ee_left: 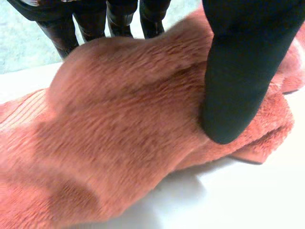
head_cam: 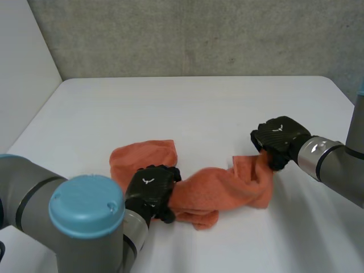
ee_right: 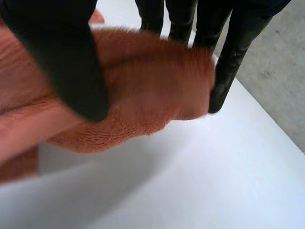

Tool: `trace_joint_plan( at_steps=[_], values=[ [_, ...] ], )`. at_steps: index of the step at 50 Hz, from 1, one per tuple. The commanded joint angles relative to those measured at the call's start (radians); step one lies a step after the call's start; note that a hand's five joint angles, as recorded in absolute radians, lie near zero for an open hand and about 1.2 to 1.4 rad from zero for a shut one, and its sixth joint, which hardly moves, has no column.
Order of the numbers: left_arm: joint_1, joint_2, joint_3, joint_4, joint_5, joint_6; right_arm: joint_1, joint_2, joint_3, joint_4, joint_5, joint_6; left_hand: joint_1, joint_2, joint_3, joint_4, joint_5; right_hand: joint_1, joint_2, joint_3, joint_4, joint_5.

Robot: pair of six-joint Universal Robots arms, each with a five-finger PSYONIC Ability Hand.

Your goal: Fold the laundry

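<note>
Head view: left robot hand [head_cam: 151, 190] loose over orange towel, right robot hand [head_cam: 280, 136] tight around it.

Left robot hand [head_cam: 149, 190]: fingers and thumb part open; right robot hand [head_cam: 280, 136]: fingers and thumb pinched.

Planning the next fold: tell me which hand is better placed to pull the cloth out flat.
Probably the right hand: it pinches the orange cloth at its end, free to draw outward. The left hand is loose over the bunched middle.
</note>
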Motion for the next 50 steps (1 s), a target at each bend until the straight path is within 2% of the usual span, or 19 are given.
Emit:
trace_joint_plan(
  at_steps=[1,3,9,11,14,16,23,25,27,30,34,41,42,43,44,46,47,48,50],
  values=[
    [0.127,0.122,0.015,-0.097,0.009,-0.002,0.002,-0.101,0.019,-0.017,0.037,-0.006,-0.385,-0.386,-0.387,-0.385,-0.384,-0.242,-0.388,-0.392,-0.41,-0.393],
    [0.153,0.153,0.013,-0.097,0.013,0.001,0.008,-0.186,0.011,-0.035,0.036,0.065,-0.377,-0.378,-0.378,-0.376,-0.376,-0.239,-0.385,-0.39,-0.408,-0.39],
    [0.262,0.225,0.048,-0.106,0.082,0.008,0.011,-0.245,-0.038,-0.034,0.025,0.222,-0.327,-0.328,-0.328,-0.326,-0.326,-0.254,-0.4,-0.404,-0.422,-0.405],
    [0.326,0.226,0.079,-0.12,0.177,0.027,0.011,-0.256,-0.067,-0.009,0.007,0.28,-0.306,-0.307,-0.308,-0.306,-0.305,-0.254,-0.4,-0.404,-0.422,-0.405],
    [0.36,0.222,0.097,-0.131,0.231,0.051,0.012,-0.239,-0.079,0.052,-0.022,0.281,-0.268,-0.269,-0.27,-0.267,-0.267,-0.242,-0.388,-0.393,-0.41,-0.393],
    [0.39,0.179,0.132,-0.16,0.317,0.116,0.018,-0.222,-0.082,0.089,-0.033,0.276,-0.259,-0.26,-0.261,-0.258,-0.258,-0.239,-0.385,-0.39,-0.408,-0.39],
    [0.394,0.029,0.208,-0.24,0.36,0.291,0.101,-0.063,-0.124,0.199,-0.027,0.236,-0.262,-0.263,-0.264,-0.261,-0.261,-0.274,-0.42,-0.425,-0.443,-0.425],
    [0.395,0.001,0.219,-0.271,0.363,0.334,0.11,-0.049,-0.119,0.227,-0.029,0.236,-0.265,-0.266,-0.267,-0.264,-0.264,-0.324,-0.47,-0.475,-0.493,-0.475],
    [0.392,-0.038,0.225,-0.332,0.369,0.411,0.115,-0.029,-0.106,0.271,-0.039,0.236,-0.268,-0.269,-0.27,-0.267,-0.267,-0.516,-0.663,-0.667,-0.685,-0.668],
    [0.392,-0.052,0.225,-0.361,0.377,0.446,0.114,0.006,-0.095,0.278,-0.046,0.236,-0.268,-0.269,-0.27,-0.267,-0.267,-0.516,-0.663,-0.667,-0.685,-0.668],
    [0.39,-0.078,0.216,-0.419,0.447,0.52,0.114,0.035,-0.089,0.278,-0.058,0.236,-0.274,-0.275,-0.276,-0.273,-0.273,-0.516,-0.663,-0.667,-0.685,-0.668],
    [0.386,-0.081,0.194,-0.424,0.619,0.518,0.117,0.097,-0.105,0.275,-0.066,0.238,-0.259,-0.26,-0.261,-0.258,-0.258,-0.516,-0.663,-0.667,-0.685,-0.668],
    [0.381,-0.087,0.194,-0.419,0.645,0.517,0.117,0.102,-0.112,0.267,-0.066,0.238,-0.207,-0.208,-0.209,-0.206,-0.206,-0.364,-0.51,-0.514,-0.532,-0.515],
    [0.372,-0.096,0.197,-0.412,0.656,0.517,0.12,0.102,-0.124,0.253,-0.066,0.239,0.015,0.014,0.013,0.015,0.016,-0.147,-0.293,-0.298,-0.316,-0.298],
    [0.372,-0.096,0.197,-0.412,0.656,0.517,0.12,0.102,-0.124,0.253,-0.066,0.239,0.017,0.016,0.015,0.017,0.018,-0.145,-0.291,-0.296,-0.314,-0.296],
    [0.351,-0.113,0.214,-0.38,0.647,0.511,0.12,0.103,-0.164,0.204,-0.061,0.245,0.677,0.676,0.676,0.678,0.678,0.387,0.24,0.236,0.218,0.235],
    [0.351,-0.113,0.214,-0.38,0.647,0.511,0.12,0.103,-0.164,0.204,-0.061,0.245,0.68,0.679,0.679,0.681,0.681,0.389,0.243,0.239,0.221,0.238],
    [0.346,-0.114,0.222,-0.351,0.632,0.508,0.117,0.103,-0.187,0.177,-0.055,0.251,0.828,0.827,0.826,0.829,0.829,0.674,0.528,0.524,0.506,0.523],
    [0.346,-0.116,0.237,-0.309,0.604,0.503,0.117,0.103,-0.22,0.147,-0.052,0.261,0.83,0.829,0.828,0.83,0.831,0.705,0.559,0.555,0.537,0.554]
  ],
)
